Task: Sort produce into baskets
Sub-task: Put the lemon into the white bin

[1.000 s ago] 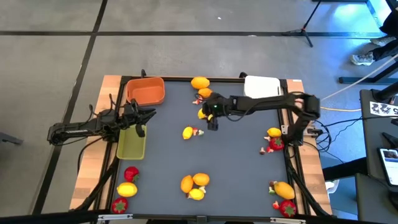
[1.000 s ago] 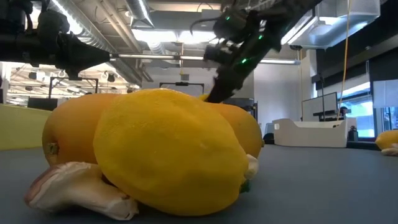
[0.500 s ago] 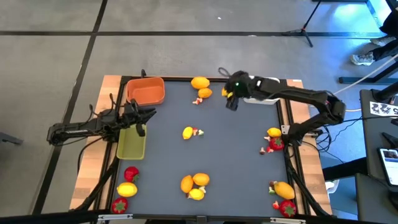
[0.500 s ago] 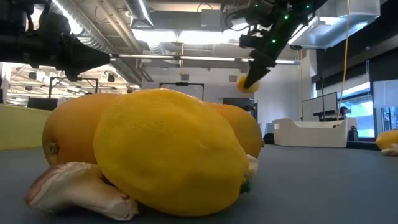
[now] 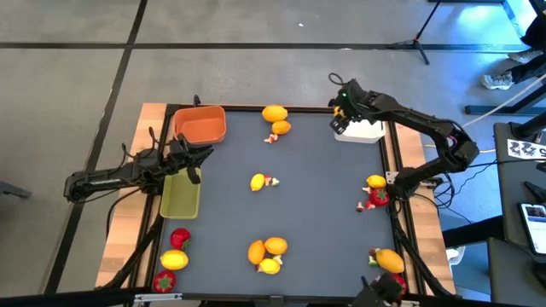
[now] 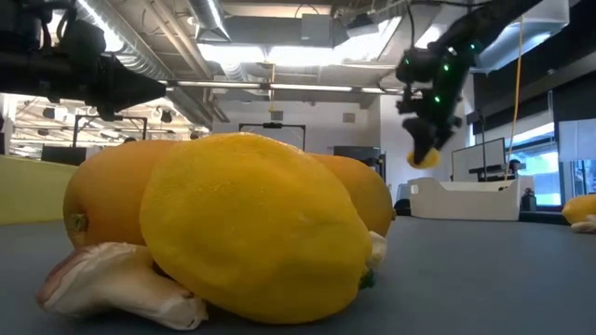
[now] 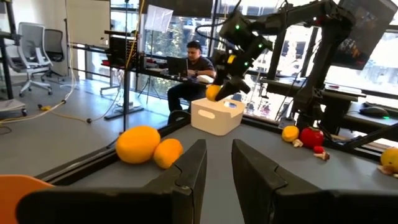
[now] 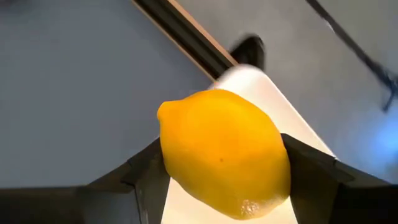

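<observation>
My right gripper [image 5: 341, 112] hangs over the white basket [image 5: 365, 130] at the table's far right, shut on a yellow lemon [image 8: 224, 158]. The low view shows the lemon [image 6: 424, 156] above the basket's [image 6: 466, 198] rim. My left gripper [image 5: 201, 159] waits at the left edge above the yellow-green basket [image 5: 181, 198]. Its fingers [image 7: 186, 180] stand level with a narrow gap and nothing between them. The orange basket [image 5: 201, 125] sits at the far left. Other produce lies loose on the mat. My right gripper pinches the lemon between its two fingers [image 8: 144, 169], one on each of its opposite sides [image 8: 177, 168]. The fingers slant down from above. The lemon is lifted clear, over the white basket, its pointed end [image 8: 163, 112] sticking out past the fingers.
Two oranges [image 5: 275, 114] lie at the far edge and a lemon [image 5: 258, 182] mid-table. A citrus cluster [image 5: 267, 253] sits near the front, with tomatoes and lemons at the near left [image 5: 175, 256], right [image 5: 376, 189] and near right [image 5: 389, 263]. A person sits beyond the table.
My right gripper has swung from the middle of the table toward the far right corner, rising a little and turning, with the lemon carried clear of the mat to a spot above the white basket.
</observation>
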{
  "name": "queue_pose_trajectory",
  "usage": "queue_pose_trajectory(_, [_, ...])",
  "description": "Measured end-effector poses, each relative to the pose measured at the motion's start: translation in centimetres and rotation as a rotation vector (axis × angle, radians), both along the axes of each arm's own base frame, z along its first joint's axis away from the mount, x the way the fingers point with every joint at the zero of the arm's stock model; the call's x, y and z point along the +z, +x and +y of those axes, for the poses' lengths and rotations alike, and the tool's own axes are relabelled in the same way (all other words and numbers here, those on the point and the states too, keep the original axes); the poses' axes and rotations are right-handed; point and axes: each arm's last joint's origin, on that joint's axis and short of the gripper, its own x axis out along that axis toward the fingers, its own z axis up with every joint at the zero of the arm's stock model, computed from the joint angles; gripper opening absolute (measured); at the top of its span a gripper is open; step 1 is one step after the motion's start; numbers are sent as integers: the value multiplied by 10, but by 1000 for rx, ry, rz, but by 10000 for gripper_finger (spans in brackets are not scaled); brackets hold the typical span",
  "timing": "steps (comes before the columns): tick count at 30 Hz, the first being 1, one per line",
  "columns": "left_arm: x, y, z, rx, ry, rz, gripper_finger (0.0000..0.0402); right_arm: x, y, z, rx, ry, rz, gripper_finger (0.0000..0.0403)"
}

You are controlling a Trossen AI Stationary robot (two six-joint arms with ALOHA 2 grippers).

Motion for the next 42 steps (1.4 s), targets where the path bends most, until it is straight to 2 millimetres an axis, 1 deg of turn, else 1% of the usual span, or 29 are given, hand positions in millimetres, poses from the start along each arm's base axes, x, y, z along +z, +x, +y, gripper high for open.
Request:
queue_pose_trajectory(5, [0, 0, 1, 11, -1, 3, 72, -13, -17, -9, -114, 26, -15, 247])
queue_pose_trajectory(12, [0, -1, 3, 31, -2, 2, 72, -34, -31, -20, -227, 3, -134, 248])
queue_pose_trajectory(17, [0, -1, 3, 32, 11, 10, 72, -50, -33, -19, -264, -28, -196, 248])
queue_pose_trajectory(23, [0, -1, 3, 31, -4, 1, 72, -72, -33, -22, -294, -39, -178, 248])
queue_pose_trajectory(29, [0, -1, 3, 31, 7, 8, 72, -92, -27, -27, -275, 20, -192, 249])
queue_pose_trajectory(33, [0, -1, 3, 32, 22, 15, 72, -92, -27, -28, -270, 14, -193, 265])
queue_pose_trajectory(39, [0, -1, 3, 32, 22, 15, 72, -93, -27, -28, -272, 12, -188, 317])
queue_pose_trajectory(42, [0, -1, 3, 32, 22, 15, 72, -91, -27, -28, -265, 8, -177, 335])
